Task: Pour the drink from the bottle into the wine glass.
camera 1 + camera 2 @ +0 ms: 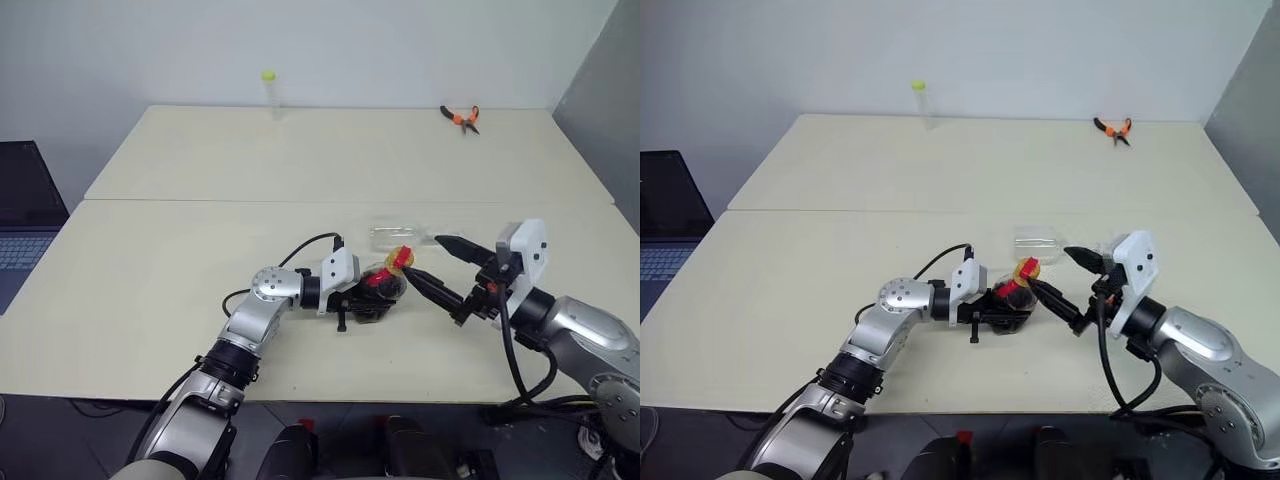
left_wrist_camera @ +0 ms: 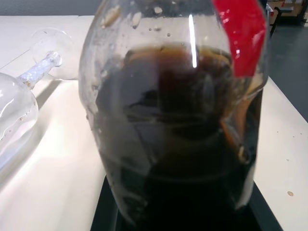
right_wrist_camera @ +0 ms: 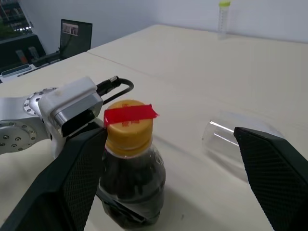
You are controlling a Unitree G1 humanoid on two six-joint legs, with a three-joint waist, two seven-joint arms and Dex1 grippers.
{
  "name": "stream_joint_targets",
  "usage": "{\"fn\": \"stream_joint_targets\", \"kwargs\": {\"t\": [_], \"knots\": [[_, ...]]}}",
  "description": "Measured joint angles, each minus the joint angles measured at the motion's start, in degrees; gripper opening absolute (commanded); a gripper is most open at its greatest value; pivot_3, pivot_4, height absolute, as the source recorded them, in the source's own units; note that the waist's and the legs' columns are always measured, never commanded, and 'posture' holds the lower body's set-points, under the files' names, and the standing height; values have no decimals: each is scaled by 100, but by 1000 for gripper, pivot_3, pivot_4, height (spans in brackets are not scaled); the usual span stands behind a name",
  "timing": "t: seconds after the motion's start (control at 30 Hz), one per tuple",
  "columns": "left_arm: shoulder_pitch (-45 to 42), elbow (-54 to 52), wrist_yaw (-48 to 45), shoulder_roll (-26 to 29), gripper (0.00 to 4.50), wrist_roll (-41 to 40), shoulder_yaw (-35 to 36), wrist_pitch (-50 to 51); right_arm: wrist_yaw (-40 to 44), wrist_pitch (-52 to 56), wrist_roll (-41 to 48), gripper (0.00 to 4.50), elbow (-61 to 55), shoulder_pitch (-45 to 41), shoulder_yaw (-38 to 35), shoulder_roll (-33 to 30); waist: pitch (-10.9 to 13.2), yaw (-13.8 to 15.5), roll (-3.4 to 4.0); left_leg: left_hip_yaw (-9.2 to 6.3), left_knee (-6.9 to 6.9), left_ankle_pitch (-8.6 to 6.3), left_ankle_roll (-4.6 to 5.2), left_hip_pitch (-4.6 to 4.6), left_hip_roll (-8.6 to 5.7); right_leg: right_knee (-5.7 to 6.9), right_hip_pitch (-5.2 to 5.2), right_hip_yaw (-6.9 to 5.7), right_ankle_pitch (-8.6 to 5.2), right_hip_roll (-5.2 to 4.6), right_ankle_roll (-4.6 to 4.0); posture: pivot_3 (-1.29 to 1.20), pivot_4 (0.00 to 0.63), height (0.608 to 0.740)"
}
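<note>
Near the front edge of the bench [image 1: 150, 290], the bottle [image 1: 380, 288] stands upright, grasped around its bulbous body by the left gripper [image 1: 372, 298], whose jaws are clenched on it. Dark brown drink [image 2: 183, 144] fills most of the body; a yellow cap [image 3: 129, 127] with a strip of red label across its top closes the neck. The right gripper [image 1: 438, 265] hovers just beside the cap with its 2 black fingers [image 3: 72, 183] spread wide, released, one on each side of the bottle's top without touching it. Just behind the bottle, the wine glass [image 1: 400, 235] lies on its side on the bench, its bowl and stem visible in the left wrist view. Far back, a thin clear tube [image 1: 269, 93] with a yellow-green cap stands upright, and orange-handled pliers [image 1: 461, 118] lie well apart to its right.
</note>
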Motion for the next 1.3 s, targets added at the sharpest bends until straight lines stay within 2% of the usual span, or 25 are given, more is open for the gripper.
{"fn": "stream_joint_targets", "kwargs": {"t": [0.23, 0.33, 0.57, 0.87, 1.0, 1.2, 1.23, 1.3], "knots": [[0, 0, -2, 3, 899, 0, 0, 0, 85, 211, 728, 4500, -184, 110, -264, -283, 0, -2, 0, 0, 0, 0, 0, 1, 2, 0, 1, 0, 0, 0, 0, 0, 150, 740], [0, 1, -2, -2, 898, 2, -1, -1, -186, 280, 977, 4500, -198, -259, -148, -201, 0, -9, 0, 0, 0, 0, 0, 2, 1, 0, 1, 0, 0, 0, 0, 0, 150, 740], [1, 1, -2, -14, 898, 2, -5, -3, -746, 325, 717, 4500, -143, -636, 550, 209, 0, -1, 0, -1, 1, 0, 0, -1, -1, -2, 1, 0, 0, -2, 0, 0, 150, 740], [1, 1, -2, -5, 898, 2, -5, -3, -771, 256, 425, 4500, 50, -621, 601, 338, 0, -1, 0, -2, 1, 0, 0, 0, 0, -1, 0, 0, 0, -1, 0, 0, 150, 740], [1, 1, -2, -5, 898, 2, -5, -3, -754, 237, 356, 3648, 55, -608, 642, 381, 0, -1, 0, -2, 1, 0, 0, 0, 0, -1, 0, 0, 0, -1, 0, 0, 150, 740], [1, 2, 4, -8, 898, 2, -5, -2, -665, 228, 303, 1462, 50, -601, 701, 433, 0, -1, 0, -2, 1, 0, 0, 0, 0, -1, 0, -1, 0, -1, 0, 0, 150, 740], [1, 1, 6, -8, 898, 2, -4, -2, -666, 225, 305, 1257, 51, -601, 701, 458, 0, -1, 0, -3, 1, 0, 0, 0, 0, -1, 0, 0, 0, -1, 0, 0, 150, 740], [1, 2, 9, -10, 897, -2, 9, -2, -699, 233, 356, 1260, 72, -599, 681, 569, 0, 0, 0, -3, 1, 0, 0, 0, 0, -1, 0, 0, 0, -1, 0, 0, 150, 740]]}}
